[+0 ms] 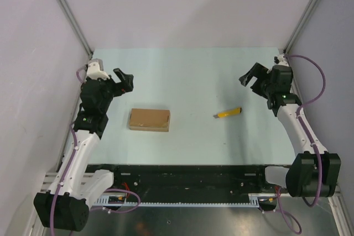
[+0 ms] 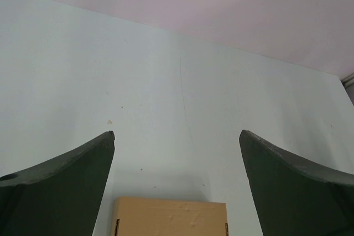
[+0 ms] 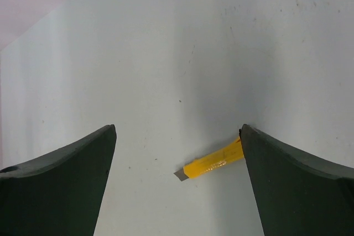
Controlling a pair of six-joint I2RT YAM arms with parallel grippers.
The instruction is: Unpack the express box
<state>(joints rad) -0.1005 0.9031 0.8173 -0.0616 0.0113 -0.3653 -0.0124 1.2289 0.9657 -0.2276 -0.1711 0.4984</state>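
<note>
Cardboard express box (image 1: 149,119) flat; left end effector (image 1: 125,79), right end effector (image 1: 250,76) aloft, agape.

Matt brown cardboard on express box (image 1: 149,119); top face faintly dimpled, uncoated look. Pale table (image 1: 193,75): matt, smooth, fine specks and one hairline scratch. Yellow plastic on utility knife (image 1: 228,113), slight sheen; dull grey metal at its tip. Fingers of left gripper (image 2: 177,132) and right gripper (image 3: 178,126): dark, matt, finely grained, plastic-looking.
</note>
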